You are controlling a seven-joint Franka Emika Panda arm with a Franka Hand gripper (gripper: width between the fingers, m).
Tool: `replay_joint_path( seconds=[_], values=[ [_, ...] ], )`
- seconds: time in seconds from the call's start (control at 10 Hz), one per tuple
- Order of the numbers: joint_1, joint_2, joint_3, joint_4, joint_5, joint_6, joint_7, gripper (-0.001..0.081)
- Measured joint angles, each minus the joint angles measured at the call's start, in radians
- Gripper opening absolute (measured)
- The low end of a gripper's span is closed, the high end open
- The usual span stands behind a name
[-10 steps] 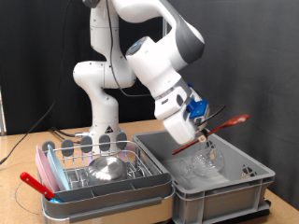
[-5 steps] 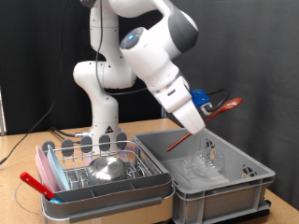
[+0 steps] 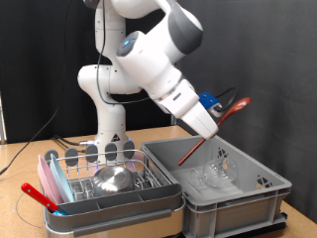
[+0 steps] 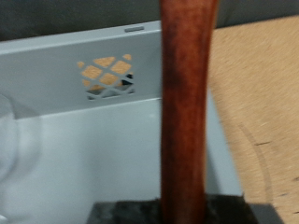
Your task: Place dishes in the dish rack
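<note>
My gripper (image 3: 211,123) hangs above the grey plastic bin (image 3: 260,190) and is shut on a long red-brown utensil (image 3: 226,116). The utensil slants, with its lower end (image 3: 184,161) over the bin's inside. In the wrist view its handle (image 4: 187,103) runs straight down the picture in front of the bin wall (image 4: 65,121). Clear glass pieces (image 3: 213,175) lie in the bin; one edge shows in the wrist view (image 4: 13,140). The dish rack (image 3: 149,171) stands at the exterior view's left of the bin, with the shiny steel bowl (image 3: 113,178) in it.
A red-handled tool (image 3: 40,195) sticks out of the rack's corner at the exterior view's lower left, beside a pink plate. The wooden table (image 4: 266,103) shows past the bin wall. The robot base (image 3: 107,119) stands behind the rack.
The arm has swung its upper links toward the exterior view's left. The utensil has tilted steeper, its upper end rising, while staying in the gripper above the bin.
</note>
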State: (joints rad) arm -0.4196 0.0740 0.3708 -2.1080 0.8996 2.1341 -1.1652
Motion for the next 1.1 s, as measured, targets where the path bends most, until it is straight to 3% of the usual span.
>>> replay_joint_path(
  seconds=[0.2,0.3,0.7,1.1],
  values=[
    [-0.039,0.006,-0.029,0.012,0.014,-0.046,-0.181,0.009],
    [-0.061,0.014,-0.046,0.024,0.014,-0.082,-0.224,0.009],
    [-0.132,0.073,-0.087,0.109,0.058,-0.226,-0.256,0.009],
    [-0.129,0.088,-0.085,0.138,0.032,-0.193,-0.212,0.009]
  ],
)
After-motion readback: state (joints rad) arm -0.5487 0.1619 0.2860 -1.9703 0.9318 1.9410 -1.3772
